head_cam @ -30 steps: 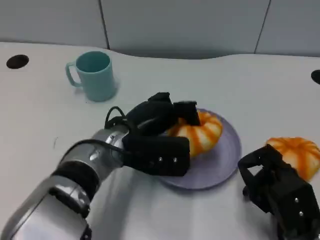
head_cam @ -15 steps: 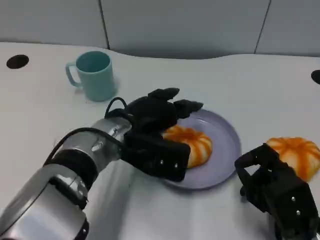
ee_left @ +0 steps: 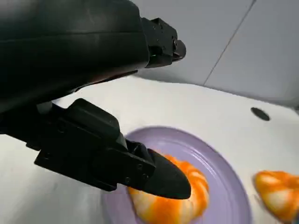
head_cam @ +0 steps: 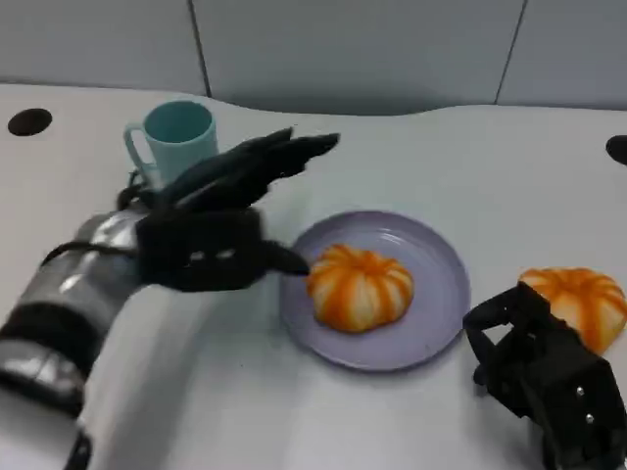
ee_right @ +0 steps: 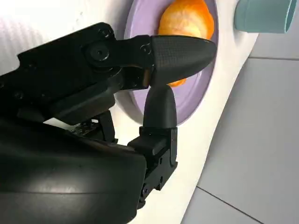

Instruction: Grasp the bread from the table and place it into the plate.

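An orange, white-striped round bread (head_cam: 360, 287) lies on the purple plate (head_cam: 440, 311) in the middle of the table; the same bread (ee_left: 180, 205) and plate (ee_left: 219, 163) show in the left wrist view. My left hand (head_cam: 217, 215) hovers left of the plate, fingers spread, holding nothing. A second bread (head_cam: 578, 302) lies on the table right of the plate. My right hand (head_cam: 544, 377) rests beside that second bread, fingers closed and empty. The right wrist view shows the plate (ee_right: 196, 102) and the bread (ee_right: 187, 21) on it.
A teal mug (head_cam: 174, 143) stands at the back left, close behind my left hand. Two dark holes (head_cam: 27, 121) mark the table's far left and far right edges. A grey panelled wall runs behind the table.
My left hand has let go of the bread on the plate and drawn back up and to the left, fingers spread. The right hand has stayed put.
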